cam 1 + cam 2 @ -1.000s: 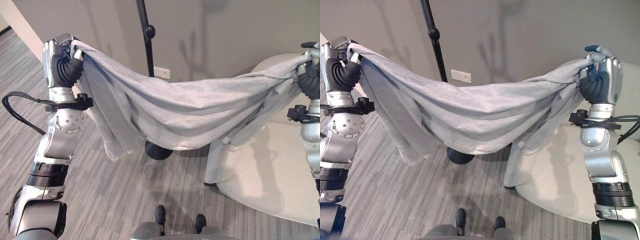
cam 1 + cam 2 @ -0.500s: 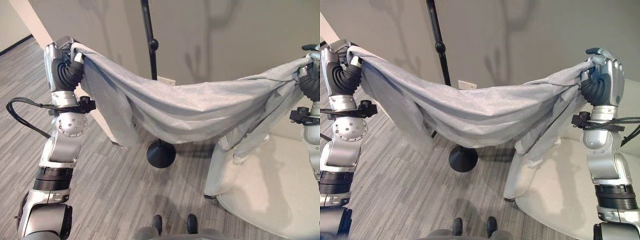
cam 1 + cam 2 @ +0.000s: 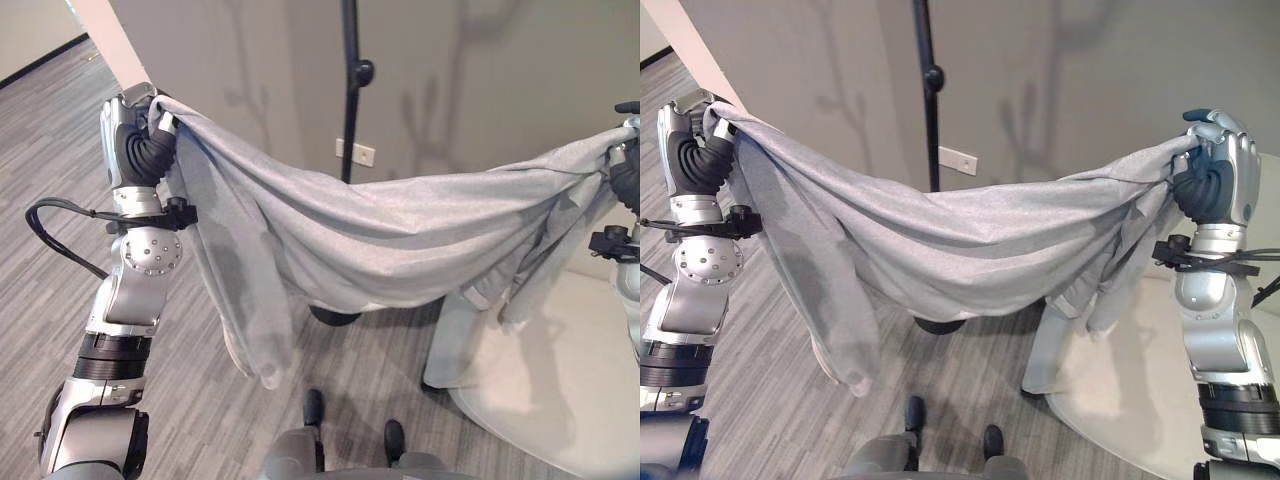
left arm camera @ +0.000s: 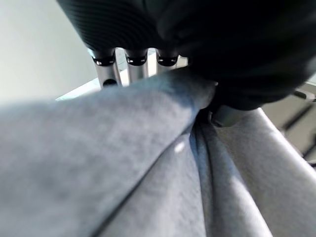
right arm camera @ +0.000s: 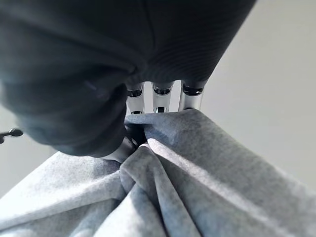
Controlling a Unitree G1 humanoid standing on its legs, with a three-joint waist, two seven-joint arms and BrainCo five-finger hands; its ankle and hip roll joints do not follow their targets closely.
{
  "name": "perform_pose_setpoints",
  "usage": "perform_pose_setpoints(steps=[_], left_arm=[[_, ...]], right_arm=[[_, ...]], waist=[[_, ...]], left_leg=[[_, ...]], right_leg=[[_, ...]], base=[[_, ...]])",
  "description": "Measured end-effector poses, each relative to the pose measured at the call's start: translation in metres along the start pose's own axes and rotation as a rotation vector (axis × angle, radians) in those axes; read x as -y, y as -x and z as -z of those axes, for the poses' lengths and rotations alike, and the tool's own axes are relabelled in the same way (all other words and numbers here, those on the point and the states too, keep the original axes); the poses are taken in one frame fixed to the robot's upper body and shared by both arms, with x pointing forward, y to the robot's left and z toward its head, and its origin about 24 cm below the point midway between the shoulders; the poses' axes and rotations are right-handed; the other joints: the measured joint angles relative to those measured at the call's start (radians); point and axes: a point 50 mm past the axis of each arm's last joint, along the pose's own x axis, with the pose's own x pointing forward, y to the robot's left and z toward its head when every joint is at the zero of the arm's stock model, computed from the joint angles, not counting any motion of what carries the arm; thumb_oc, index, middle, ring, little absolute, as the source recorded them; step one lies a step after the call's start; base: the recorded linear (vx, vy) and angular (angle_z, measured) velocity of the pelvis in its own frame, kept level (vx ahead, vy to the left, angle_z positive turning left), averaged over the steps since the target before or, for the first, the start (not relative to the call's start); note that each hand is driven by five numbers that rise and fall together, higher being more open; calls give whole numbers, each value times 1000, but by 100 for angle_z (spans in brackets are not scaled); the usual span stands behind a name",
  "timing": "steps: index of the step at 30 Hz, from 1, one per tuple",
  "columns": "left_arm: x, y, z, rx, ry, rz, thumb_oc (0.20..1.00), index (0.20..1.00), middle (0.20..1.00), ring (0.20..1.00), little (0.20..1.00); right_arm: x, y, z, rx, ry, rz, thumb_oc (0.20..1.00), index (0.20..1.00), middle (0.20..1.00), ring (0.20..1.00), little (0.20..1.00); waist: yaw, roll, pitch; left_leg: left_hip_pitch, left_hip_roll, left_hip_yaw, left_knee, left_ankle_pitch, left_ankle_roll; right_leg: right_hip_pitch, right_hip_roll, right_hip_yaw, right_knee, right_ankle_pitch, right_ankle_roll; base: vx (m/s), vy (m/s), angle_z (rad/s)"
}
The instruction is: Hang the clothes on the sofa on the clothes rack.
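Note:
A grey garment [image 3: 970, 240] hangs stretched in the air between my two raised hands, sagging in the middle with a long fold [image 3: 245, 330] drooping near the left end. My left hand [image 3: 140, 140] is shut on its left end, and my right hand [image 3: 1212, 175] is shut on its right end. In the wrist views the cloth [image 4: 148, 163] bunches under the curled fingers [image 5: 158, 96]. The black pole of the clothes rack [image 3: 350, 90] rises behind the garment, its round base [image 3: 938, 325] partly hidden below the cloth.
A white sofa [image 3: 540, 370] stands at the right, under the garment's right end. A grey wall with a white socket plate [image 3: 357, 153] is close behind the rack. Striped grey carpet [image 3: 40, 250] spreads out to the left.
The camera has shifted, so the rack pole now shows further right. The garment stays held in both hands, and its left fold hangs lower.

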Motion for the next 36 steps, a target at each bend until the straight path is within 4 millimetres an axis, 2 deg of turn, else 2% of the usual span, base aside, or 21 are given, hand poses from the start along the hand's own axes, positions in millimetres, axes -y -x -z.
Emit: perform_pose_setpoints(steps=[2,3,6,8,11,12,13,14,15,16,17,18,19,20,22,24,28,31,36], left_arm=[[-4,-2,-3,17,-3,-11,200,200,200,200,200],[-7,-4,-6,37,-11,-15,200,200,200,200,200],[-12,-7,-7,52,-32,-14,200,200,200,200,200],[-14,-8,-7,59,-44,-13,200,200,200,200,200],[-12,-8,-7,58,-40,-10,200,200,200,200,200],[-10,-7,-7,52,-28,-12,200,200,200,200,200],[-9,-6,-7,49,-21,-12,200,200,200,200,200],[-8,-6,-8,46,-16,-13,200,200,200,200,200],[-7,-6,-8,46,-10,-13,200,200,200,200,200],[-5,-6,-9,44,-3,-4,200,200,200,200,200],[-3,-6,-10,43,11,-4,200,200,200,200,200],[1,-6,-12,48,19,8,200,200,200,200,200],[1,-6,-13,53,17,19,200,200,200,200,200],[3,-1,-10,33,27,20,200,200,200,200,200],[2,6,-8,24,41,17,200,200,200,200,200],[-5,4,-10,38,49,-17,200,200,200,200,200],[-5,5,-9,34,47,-18,200,200,200,200,200],[-10,13,-10,33,54,-7,200,200,200,200,200],[-27,34,-3,-26,252,53,200,200,200,200,200]], right_arm=[[1,-1,-3,10,-5,6,200,200,200,200,200],[1,-1,-6,21,-10,11,200,200,200,200,200],[-1,-1,-7,18,-20,18,200,200,200,200,200],[-2,-2,-8,15,-18,22,200,200,200,200,200],[-4,-2,-5,3,-18,20,200,200,200,200,200],[-4,-1,-3,-7,-12,18,200,200,200,200,200],[-3,-1,-2,-10,-13,21,200,200,200,200,200],[-4,0,-2,-10,-15,20,200,200,200,200,200],[-3,-1,-4,-2,-18,25,200,200,200,200,200],[-3,-1,-4,-2,-17,23,200,200,200,200,200],[-1,0,-3,-3,-10,26,200,200,200,200,200],[0,2,-2,-6,-4,25,200,200,200,200,200],[0,3,-2,-3,0,22,200,200,200,200,200],[2,3,-1,1,5,24,200,200,200,200,200],[6,6,4,-19,22,30,200,200,200,200,200],[6,7,5,-23,24,22,200,200,200,200,200],[6,11,7,-30,34,11,200,200,200,200,200],[10,23,15,-56,74,-29,200,200,200,200,200],[24,29,2,8,35,-48,200,200,200,200,200]], waist=[[3,1,-3],[9,1,-4],[17,-1,-6],[18,0,-6],[10,6,-7],[-2,20,-10],[-11,33,-14],[-18,30,-19],[-34,32,-18],[-60,34,-19],[-78,36,-20],[-105,31,-23],[-103,8,-29],[-94,5,-37],[-64,53,-64],[-59,47,-64],[-59,34,-66],[-66,26,-65],[-67,25,-66]], left_leg=[[21,-18,15,-11,-9,15],[32,-26,31,-26,-7,24],[32,-27,55,-33,-7,25],[39,-24,54,-33,-7,25],[99,-22,43,-55,-9,28],[138,-10,-1,-70,-20,44],[150,2,-37,-70,-51,75],[157,1,-40,-70,-53,79],[158,2,-55,-70,-56,82],[157,4,-76,-70,-47,72],[159,1,-106,-70,-43,66],[164,-11,-137,-69,-38,59],[182,-41,-141,-70,-44,51],[196,-58,-143,-70,-59,39],[189,-26,-137,-70,-80,7],[188,-18,-140,-70,-84,-1],[196,2,-139,-70,-92,-13],[207,7,-135,-70,-96,-15],[209,2,-133,-70,-100,-10]], right_leg=[[6,-20,0,4,5,9],[-1,-29,1,6,17,26],[-29,-31,0,25,32,51],[-48,-28,-1,62,29,54],[-57,-13,3,172,-6,98],[-83,3,12,266,-35,121],[-112,25,42,320,-97,121],[-142,45,86,333,-119,104],[-193,85,113,344,-134,90],[-251,134,126,329,-121,64],[-282,161,135,308,-98,38],[-282,169,134,238,-53,37],[-281,153,121,193,37,24],[-274,143,120,190,103,-37],[-222,152,94,68,125,-17],[-192,158,80,8,166,-22],[-179,174,76,-1,170,-18],[-168,180,77,-1,170,-25],[-167,175,77,-1,167,-29]], base=[[171,174,-22],[118,165,-28],[98,154,-27],[126,138,-22],[161,108,-12],[150,57,-1],[130,39,1],[72,14,12],[57,21,44],[45,19,70],[69,17,104],[79,-7,95],[93,-29,69],[99,-31,27],[90,-24,3],[68,-28,2],[38,-23,0],[19,-31,-5],[4,-9,-1]])
